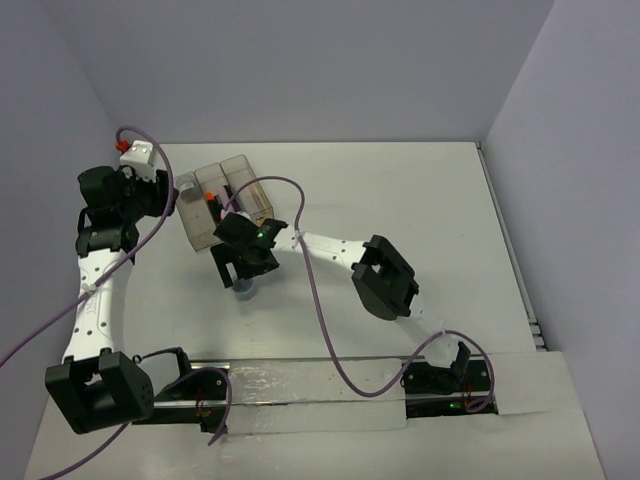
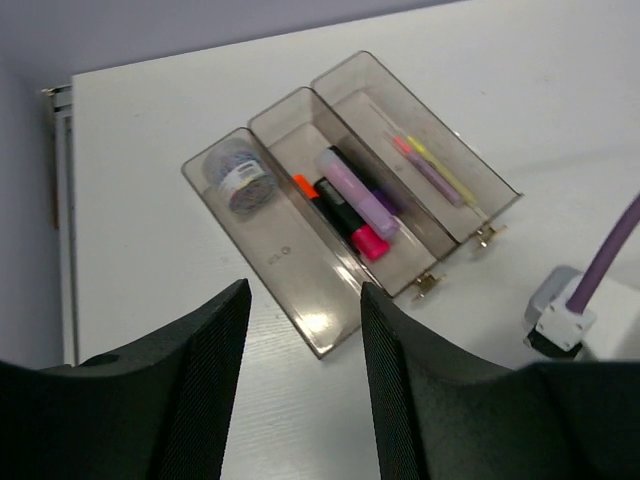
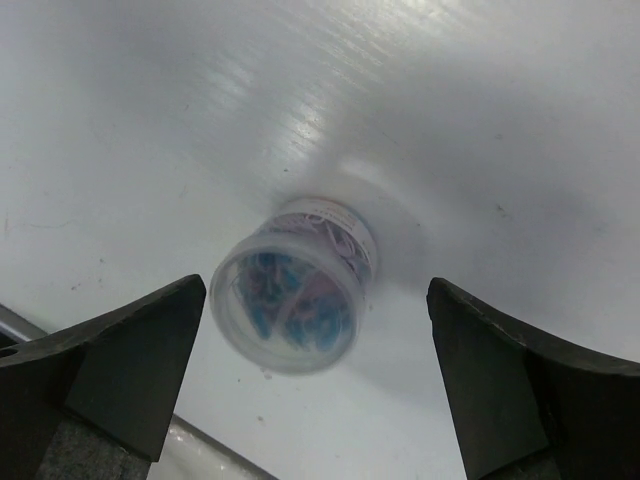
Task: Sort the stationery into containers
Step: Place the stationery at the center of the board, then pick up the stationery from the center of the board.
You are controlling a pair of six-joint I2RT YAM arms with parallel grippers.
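On the white counter (image 1: 400, 190), toward its far left part, a row of three smoky clear bins (image 1: 240, 170) stands joined side by side. The left wrist view looks down into them. The left bin (image 2: 290, 265) holds a small round tub (image 2: 238, 175) with bluish contents. The middle bin (image 2: 290, 120) holds the markers lying together: an orange one (image 2: 305, 187), a black one (image 2: 335, 205), a lilac one (image 2: 358, 192) and a pink-red one (image 2: 370, 242). The right bin (image 2: 370, 80) holds thin sticks along its floor, a yellow one (image 2: 440, 165) and a pink one (image 2: 405, 148) among them.

The left hand (image 2: 303, 300) hangs high up, just to the left of the bins, its fingers apart with nothing between them.

A second round tub (image 1: 245, 289) is out on the counter, just on the near side of the bins. The right hand (image 1: 240, 272) hangs directly over it. In the right wrist view this hand (image 3: 316, 300) has its fingers (image 3: 120, 360) spread wide, and the tub (image 3: 290, 310) shows between them with a clear gap on each side, touching neither. The tub is blurred, with blue and pink bits inside its clear wall. It stands upright.
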